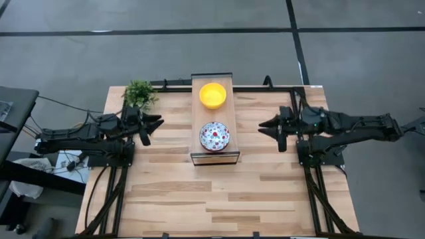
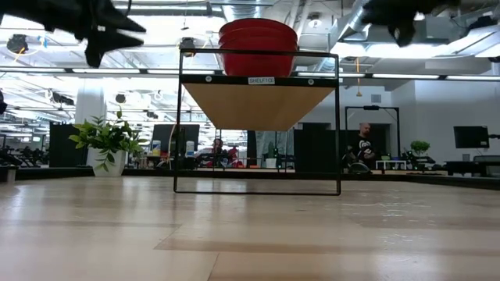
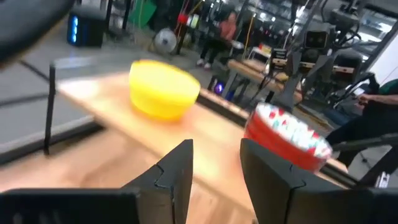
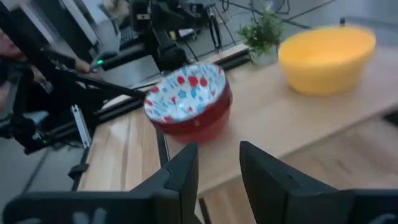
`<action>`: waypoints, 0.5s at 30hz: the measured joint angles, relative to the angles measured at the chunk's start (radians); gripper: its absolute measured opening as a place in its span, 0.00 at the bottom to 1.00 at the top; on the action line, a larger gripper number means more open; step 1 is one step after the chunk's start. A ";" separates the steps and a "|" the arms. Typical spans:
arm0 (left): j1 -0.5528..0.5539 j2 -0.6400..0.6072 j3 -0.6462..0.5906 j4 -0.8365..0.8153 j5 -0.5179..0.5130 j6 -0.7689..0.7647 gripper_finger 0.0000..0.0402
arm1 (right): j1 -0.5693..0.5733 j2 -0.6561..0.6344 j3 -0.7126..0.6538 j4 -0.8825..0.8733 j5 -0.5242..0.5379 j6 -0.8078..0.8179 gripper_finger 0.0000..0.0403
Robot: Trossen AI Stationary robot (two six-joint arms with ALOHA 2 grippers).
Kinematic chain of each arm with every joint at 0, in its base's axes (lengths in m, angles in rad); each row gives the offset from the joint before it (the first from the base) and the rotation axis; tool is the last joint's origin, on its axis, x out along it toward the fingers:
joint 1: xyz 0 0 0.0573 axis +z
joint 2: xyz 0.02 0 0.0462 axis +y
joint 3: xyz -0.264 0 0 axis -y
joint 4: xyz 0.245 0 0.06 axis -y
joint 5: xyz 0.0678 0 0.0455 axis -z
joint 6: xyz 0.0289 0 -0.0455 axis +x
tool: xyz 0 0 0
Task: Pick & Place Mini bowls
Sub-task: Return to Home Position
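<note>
Yellow bowls [image 1: 212,95] and patterned bowls [image 1: 214,135] sit on the shelf [image 1: 212,114], squarely between left gripper [image 1: 151,125] and right gripper [image 1: 267,125], both narrowly parted, empty, equally near.

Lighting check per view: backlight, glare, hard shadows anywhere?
Low view: ceiling lights backlight the shelf; its frame and the arms above go to silhouette. High view: even light, soft shadows, no harsh glare on the yellow bowls. Wrist views: evenly lit, no glare.

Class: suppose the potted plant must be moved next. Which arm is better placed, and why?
Left. The plant sits just beside the left claw; the shelf stands between it and the right claw.
</note>
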 joint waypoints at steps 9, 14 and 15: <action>0.000 0.000 -0.135 0.006 0.007 -0.078 0.33 | 0.053 -0.132 -0.312 0.187 0.054 0.193 0.26; 0.000 0.000 -0.162 0.011 0.017 -0.175 0.33 | 0.038 -0.131 -0.368 0.183 0.081 0.308 0.26; 0.000 0.000 -0.163 0.009 0.023 -0.142 0.33 | 0.038 -0.131 -0.373 0.189 0.091 0.294 0.26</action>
